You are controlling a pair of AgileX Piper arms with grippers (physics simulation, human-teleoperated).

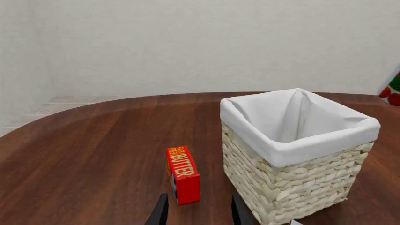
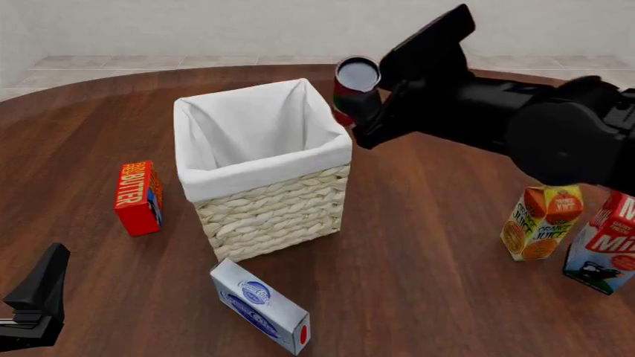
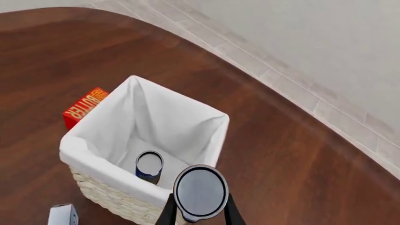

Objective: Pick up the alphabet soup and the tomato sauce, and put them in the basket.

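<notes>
My right gripper is shut on the tomato sauce, a red-and-green can with a silver top, and holds it upright in the air just past the basket's far right rim. The cream wicker basket with a white liner stands mid-table. Inside it, on the liner floor, stands the alphabet soup, with its silver top and dark blue side showing only in the right wrist view. My left gripper hangs open and empty at the near left of the table, short of the butter box and the basket.
A red butter box lies left of the basket. A white-and-blue box lies in front of it. An orange juice carton and a milk carton stand at the right edge under the right arm.
</notes>
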